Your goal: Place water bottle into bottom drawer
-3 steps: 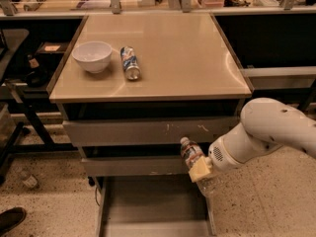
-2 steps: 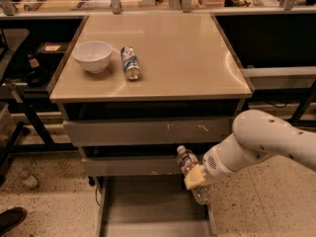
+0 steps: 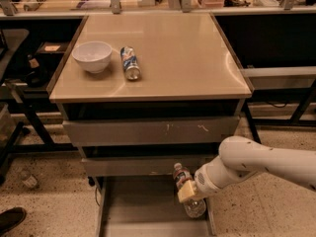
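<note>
Gripper (image 3: pixel 189 191) low right, jaws clamped on water bottle (image 3: pixel 183 176), its middle hidden behind them. Bottle tilted over bottom drawer (image 3: pixel 140 206), right side; drawer's near end cut off.

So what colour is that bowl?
White bowl, in the camera view. The claw holds the water bottle over the bottom drawer.

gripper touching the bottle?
Touching. The camera view shows the gripper clamped across the bottle, holding it tilted over the drawer.

Table (image 3: pixel 187 58) w/ white bowl (image 3: pixel 92 56), soda can (image 3: pixel 130 63) lying; gripper (image 3: pixel 186 191) holds water bottle (image 3: pixel 181 174) below.
</note>
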`<action>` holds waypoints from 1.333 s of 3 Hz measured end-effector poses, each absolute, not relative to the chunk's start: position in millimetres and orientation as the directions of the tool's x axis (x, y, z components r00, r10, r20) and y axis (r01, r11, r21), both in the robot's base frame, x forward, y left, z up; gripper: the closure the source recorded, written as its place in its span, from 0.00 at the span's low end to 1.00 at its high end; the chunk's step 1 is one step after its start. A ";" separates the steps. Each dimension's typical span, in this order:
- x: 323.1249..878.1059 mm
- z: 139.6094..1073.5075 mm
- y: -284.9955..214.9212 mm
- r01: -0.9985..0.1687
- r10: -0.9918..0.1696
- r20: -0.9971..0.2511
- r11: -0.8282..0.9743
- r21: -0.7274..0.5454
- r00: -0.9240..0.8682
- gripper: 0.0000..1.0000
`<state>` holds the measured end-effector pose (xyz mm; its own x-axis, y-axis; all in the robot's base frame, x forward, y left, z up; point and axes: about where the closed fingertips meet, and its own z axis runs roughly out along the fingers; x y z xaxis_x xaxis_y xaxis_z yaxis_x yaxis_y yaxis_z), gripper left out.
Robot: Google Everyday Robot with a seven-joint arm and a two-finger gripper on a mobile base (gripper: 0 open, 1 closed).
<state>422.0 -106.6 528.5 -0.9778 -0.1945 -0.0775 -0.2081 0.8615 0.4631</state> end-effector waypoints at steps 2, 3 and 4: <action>412.1 495.1 -91.3 -0.186 -0.186 -0.046 0.863 0.469 -0.981 1.00; 402.3 438.7 -75.0 -0.137 -0.163 0.016 0.874 0.466 -0.987 1.00; 395.3 387.4 -59.8 -0.092 -0.147 0.077 0.872 0.481 -0.986 1.00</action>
<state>395.3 -59.8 387.4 -0.9861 -0.1470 0.0773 -0.0923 0.8720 0.4807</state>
